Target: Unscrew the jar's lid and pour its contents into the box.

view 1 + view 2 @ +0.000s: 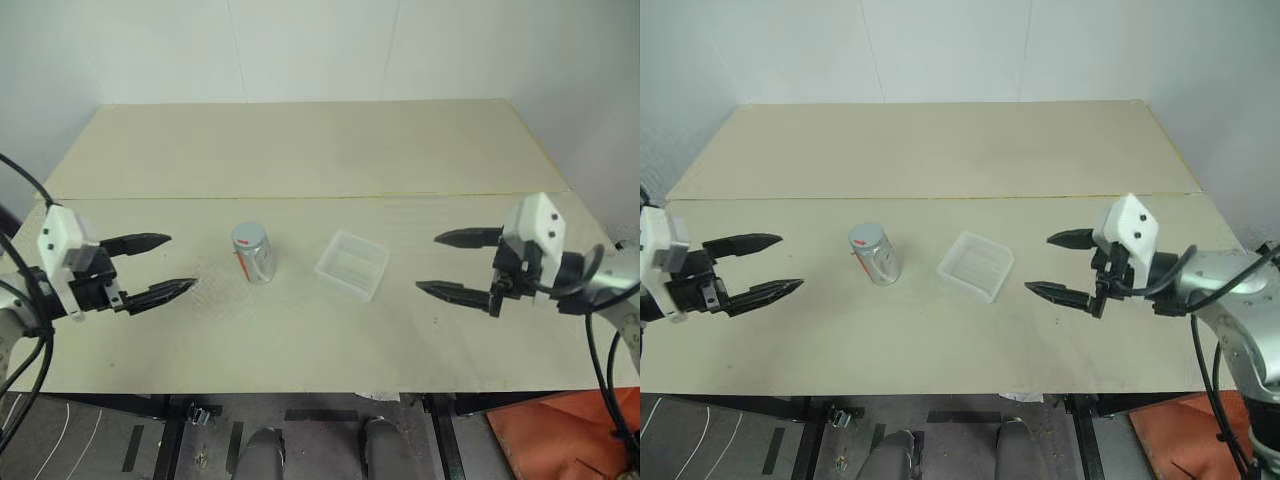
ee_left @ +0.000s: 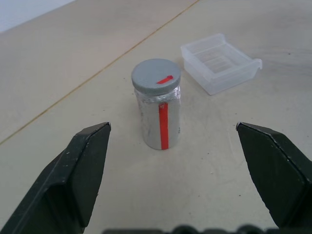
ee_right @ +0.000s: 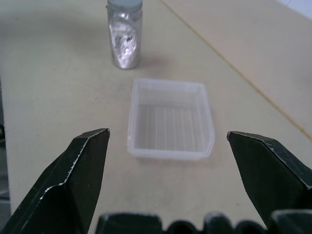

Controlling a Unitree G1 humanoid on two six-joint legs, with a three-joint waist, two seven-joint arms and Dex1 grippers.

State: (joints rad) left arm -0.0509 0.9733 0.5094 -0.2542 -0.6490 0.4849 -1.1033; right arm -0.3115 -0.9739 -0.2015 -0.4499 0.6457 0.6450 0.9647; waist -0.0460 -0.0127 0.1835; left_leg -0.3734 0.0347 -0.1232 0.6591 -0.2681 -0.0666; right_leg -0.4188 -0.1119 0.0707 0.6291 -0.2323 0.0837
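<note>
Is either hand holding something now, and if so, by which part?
Nothing is held. The left hand and the right hand are both open and apart from the small clear jar with its grey lid, which stands on the table.

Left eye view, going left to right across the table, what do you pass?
Left claw → jar with its grey lid on → box → right claw.

The jar (image 1: 253, 254) stands upright on the table, its grey lid (image 2: 156, 77) (marked with a red dash) screwed on. Near it, apart, the translucent white box (image 1: 352, 265) lies flat, open side up.
</note>
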